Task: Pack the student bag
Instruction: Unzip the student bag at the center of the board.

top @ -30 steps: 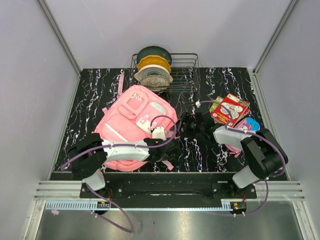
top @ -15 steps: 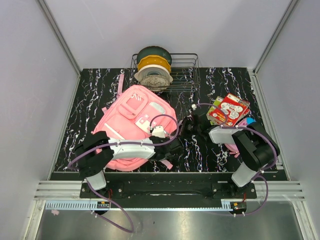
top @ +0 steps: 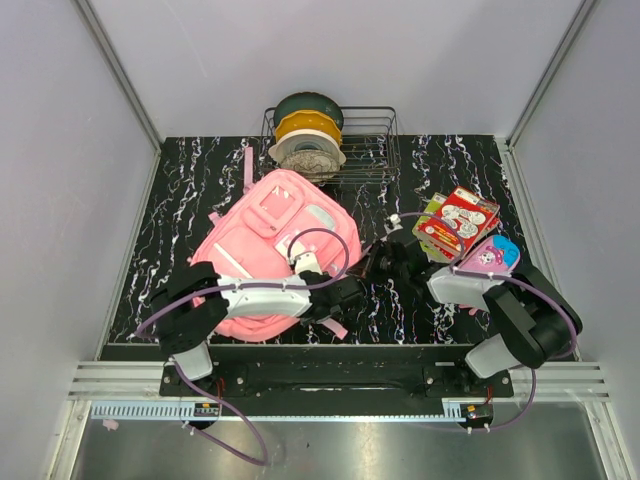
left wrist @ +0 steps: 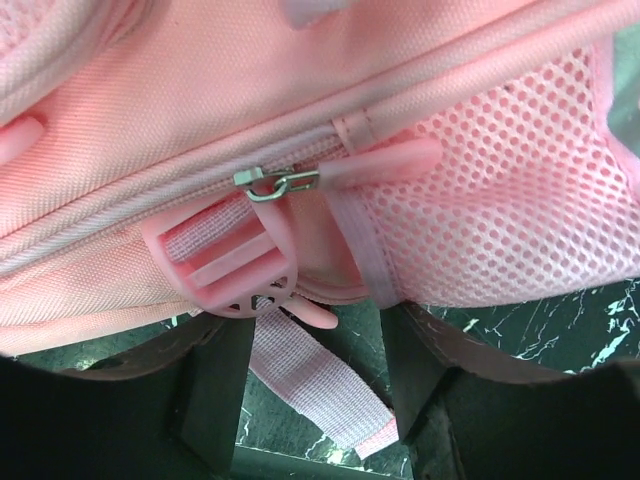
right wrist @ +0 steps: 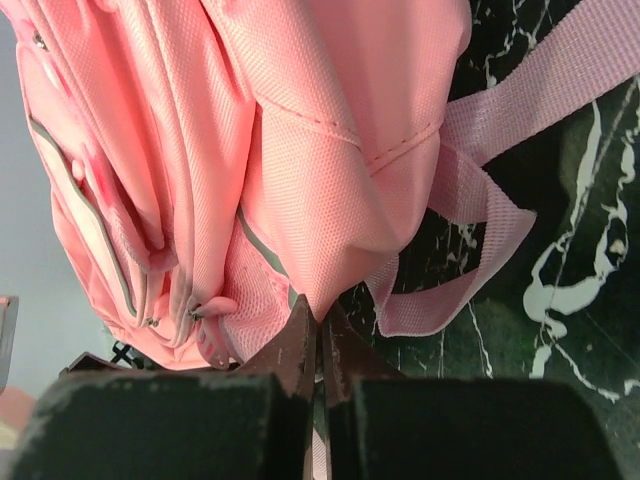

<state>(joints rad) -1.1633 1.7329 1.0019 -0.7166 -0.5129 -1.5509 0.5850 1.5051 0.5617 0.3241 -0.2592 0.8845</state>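
One student bag (right wrist: 300, 190) corner inside right claw (right wrist: 320, 328).

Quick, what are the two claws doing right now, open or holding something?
The left gripper is open at the student bag's zipper pull, holding nothing.
The right gripper is shut, pinching the student bag's fabric.

No legible text. Print on flat red-and-white cardboard box (top: 458, 222) too small to read; likewise patches on large soft pink fabric backpack (top: 270, 215).

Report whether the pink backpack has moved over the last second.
Yes. The student bag has shifted slightly to the right, and its top corner is now closer to the wire basket.
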